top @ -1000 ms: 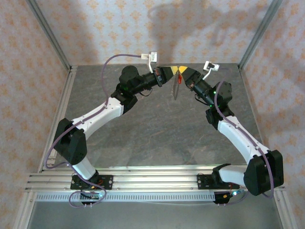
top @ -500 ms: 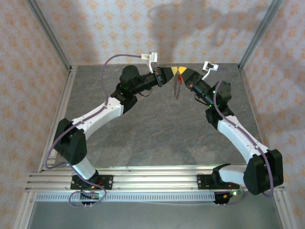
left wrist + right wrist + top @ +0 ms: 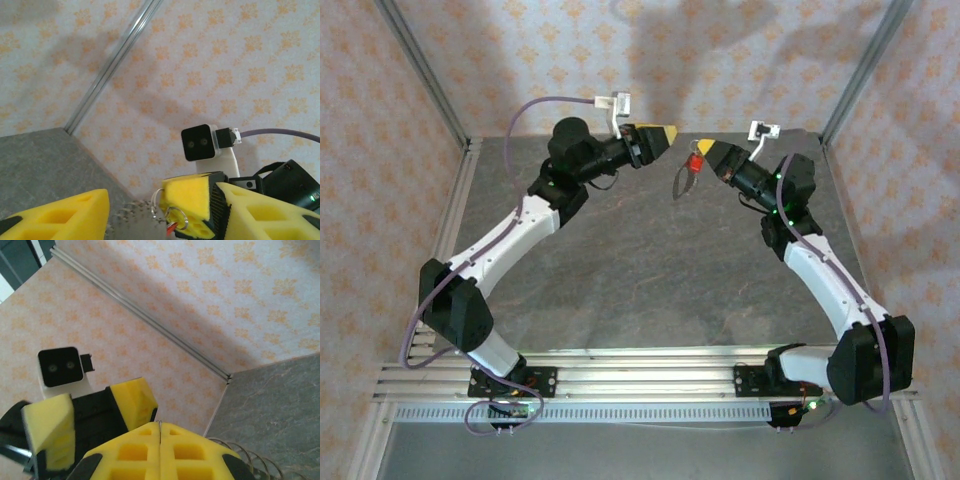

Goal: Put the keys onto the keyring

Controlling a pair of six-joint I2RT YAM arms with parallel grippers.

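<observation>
Yellow-tipped and pressed fully shut, pinching ring (image 3: 682, 183) by its top in right gripper (image 3: 703, 149), dangling it above the far table (image 3: 620, 260) with key (image 3: 695, 162) just under the tips. Holding left gripper (image 3: 672, 131) near, parted wide and empty. Risking, on any approach, nudging the loose loop into swinging and missing key; also risking bumping tips together, working this close.

No words, numbers or labels can be read here. The wall (image 3: 720, 60) has small orange flower shapes, not letters.
</observation>
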